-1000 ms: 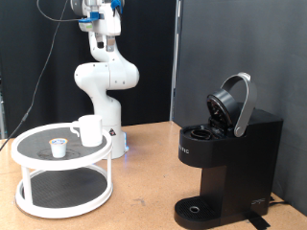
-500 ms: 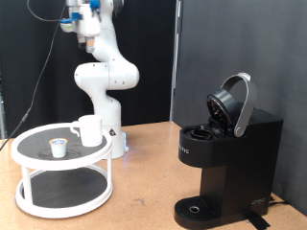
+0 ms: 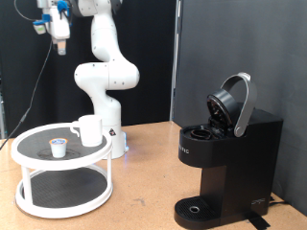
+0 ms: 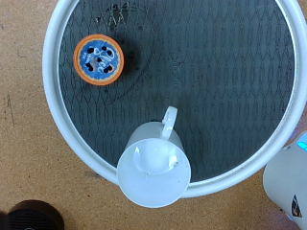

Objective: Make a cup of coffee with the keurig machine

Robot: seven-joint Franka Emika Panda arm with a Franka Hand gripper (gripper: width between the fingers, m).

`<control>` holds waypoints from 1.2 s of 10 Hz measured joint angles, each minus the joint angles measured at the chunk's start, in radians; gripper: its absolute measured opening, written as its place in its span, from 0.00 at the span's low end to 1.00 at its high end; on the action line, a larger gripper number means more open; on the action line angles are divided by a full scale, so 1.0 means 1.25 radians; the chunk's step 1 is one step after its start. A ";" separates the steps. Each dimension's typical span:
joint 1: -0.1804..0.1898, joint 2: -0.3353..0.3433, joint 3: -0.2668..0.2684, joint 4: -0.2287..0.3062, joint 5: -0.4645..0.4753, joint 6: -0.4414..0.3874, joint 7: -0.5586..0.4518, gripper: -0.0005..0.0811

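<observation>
The white cup (image 3: 89,130) stands on the top shelf of a white round two-tier tray (image 3: 63,164) at the exterior view's left. A small coffee pod (image 3: 59,147) stands beside it. The black keurig machine (image 3: 225,158) stands at the right with its lid (image 3: 233,103) raised. My gripper (image 3: 59,42) hangs high above the tray, near the top left, holding nothing that shows. The wrist view looks straight down on the cup (image 4: 153,172), the pod (image 4: 100,59) and the tray rim (image 4: 53,96). My fingers do not show there.
The arm's white base (image 3: 107,86) stands behind the tray on the wooden table (image 3: 144,182). A black curtain hangs behind. In the wrist view a white object (image 4: 288,184) and a dark round thing (image 4: 34,216) sit beyond the tray rim.
The gripper has swung towards the exterior view's left, high up, from above the arm's base to over the tray. Cup, pod and machine have not moved.
</observation>
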 joint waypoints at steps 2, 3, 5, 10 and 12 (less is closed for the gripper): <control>0.001 -0.002 -0.001 -0.002 0.008 0.001 -0.007 0.91; 0.001 -0.002 -0.003 -0.003 0.010 0.001 -0.015 0.91; 0.001 0.012 -0.011 -0.023 0.003 0.033 -0.018 0.91; -0.002 0.105 -0.038 -0.121 -0.030 0.267 -0.011 0.91; -0.004 0.140 -0.045 -0.152 -0.038 0.338 -0.008 0.91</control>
